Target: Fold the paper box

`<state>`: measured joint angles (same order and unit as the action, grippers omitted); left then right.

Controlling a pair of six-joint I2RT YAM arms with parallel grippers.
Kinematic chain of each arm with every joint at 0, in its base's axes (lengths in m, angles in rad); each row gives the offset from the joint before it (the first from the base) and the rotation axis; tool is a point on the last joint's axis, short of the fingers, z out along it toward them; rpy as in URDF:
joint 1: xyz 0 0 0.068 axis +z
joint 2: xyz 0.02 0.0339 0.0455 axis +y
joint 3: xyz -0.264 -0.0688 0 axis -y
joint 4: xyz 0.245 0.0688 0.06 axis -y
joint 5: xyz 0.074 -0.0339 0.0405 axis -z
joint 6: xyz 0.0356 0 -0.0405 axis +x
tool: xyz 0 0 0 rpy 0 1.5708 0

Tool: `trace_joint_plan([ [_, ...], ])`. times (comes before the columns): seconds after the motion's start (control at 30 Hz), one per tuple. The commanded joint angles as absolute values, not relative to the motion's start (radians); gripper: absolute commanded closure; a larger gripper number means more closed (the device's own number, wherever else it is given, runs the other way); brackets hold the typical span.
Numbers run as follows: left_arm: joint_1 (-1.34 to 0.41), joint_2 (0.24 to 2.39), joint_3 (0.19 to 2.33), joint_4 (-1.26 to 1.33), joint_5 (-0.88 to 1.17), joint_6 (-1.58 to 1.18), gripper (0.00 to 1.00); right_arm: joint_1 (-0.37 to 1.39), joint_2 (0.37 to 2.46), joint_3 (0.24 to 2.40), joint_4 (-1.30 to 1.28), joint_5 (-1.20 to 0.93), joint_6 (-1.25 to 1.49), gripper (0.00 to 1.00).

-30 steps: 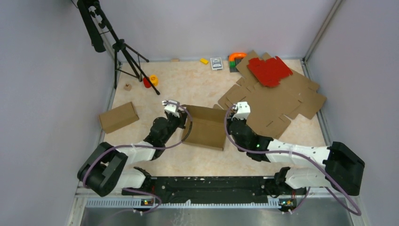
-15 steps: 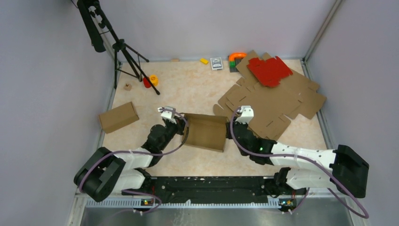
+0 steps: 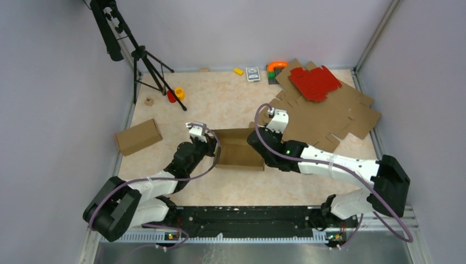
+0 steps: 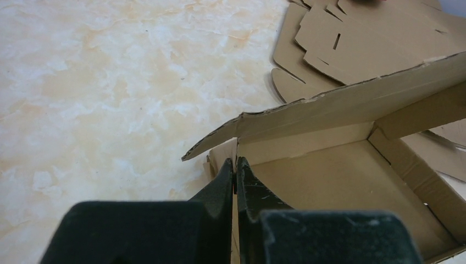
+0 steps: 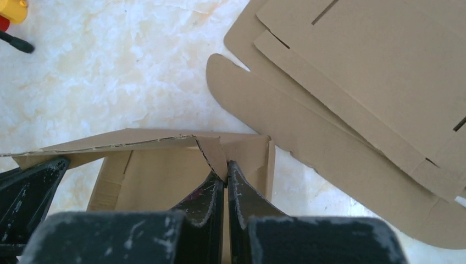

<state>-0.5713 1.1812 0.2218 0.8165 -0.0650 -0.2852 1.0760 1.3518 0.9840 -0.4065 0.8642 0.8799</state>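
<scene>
The plain brown cardboard paper box [image 3: 237, 149] sits in the middle of the pale, marble-look tabletop [image 3: 225, 102], between the two arms. It is partly folded: its walls stand up, its top is open, and you can see down to the flat floor inside. The long back wall leans a little over the inside. The left hand [image 4: 235, 165] is squeezed tight on the thin wall at the left end of the box. The right hand [image 5: 224, 173] is squeezed tight on a small flap at the far right corner of the box. Just past the right end of the box lies a pile of flat brown cardboard sheets [image 3: 329, 118] with cut slots and flaps. A red cut cardboard sheet [image 3: 314, 82] lies on top of that pile, near the back. Well apart on the left side of the tabletop rests a small closed brown cardboard box [image 3: 138, 136]. A black tripod [image 3: 145, 60] stands in the back left corner, with a small yellow and red thing [image 3: 177, 94] at its foot.
</scene>
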Motion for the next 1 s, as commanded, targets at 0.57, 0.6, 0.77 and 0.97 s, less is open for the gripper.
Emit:
trace_joint_plan([
  [0.57,-0.6,1.151,0.186,0.767,0.048,-0.291,0.99,1.048,1.108,0.592,-0.232,0.537,0.906,0.96],
  [0.6,-0.601,1.148,0.183,0.765,0.048,-0.289,0.99,1.048,1.084,0.577,-0.221,0.521,0.879,0.92],
  [0.77,-0.6,1.141,0.179,0.759,0.046,-0.269,1.0,1.048,0.967,0.538,-0.209,0.456,0.788,0.73],
  [0.97,-0.603,1.143,0.178,0.765,0.052,-0.256,1.0,1.048,0.802,0.505,-0.23,0.369,0.722,0.55],
])
